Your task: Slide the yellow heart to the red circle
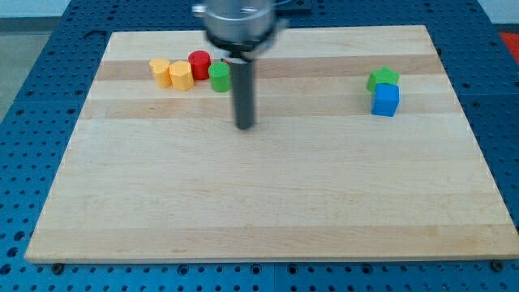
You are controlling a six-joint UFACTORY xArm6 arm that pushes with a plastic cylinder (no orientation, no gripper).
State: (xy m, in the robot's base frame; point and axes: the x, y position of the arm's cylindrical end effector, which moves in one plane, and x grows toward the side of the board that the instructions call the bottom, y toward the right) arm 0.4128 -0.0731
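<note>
the yellow heart (160, 70) lay near the red circle (199, 63), light and slippery i judged. my tip (244, 126) had no jaws; push its left side.

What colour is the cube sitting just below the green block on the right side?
Blue, seen in the one camera view.

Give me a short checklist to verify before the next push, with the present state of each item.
1. My tip visible, touching no block: ok.
2. Red circle in view: ok.
3. Which of the two yellow blocks is the heart: the left one.
4. Right yellow block beside the red circle: ok.
5. Green block between tip and red circle: not ok.
6. Green star and blue cube far away: ok.
</note>
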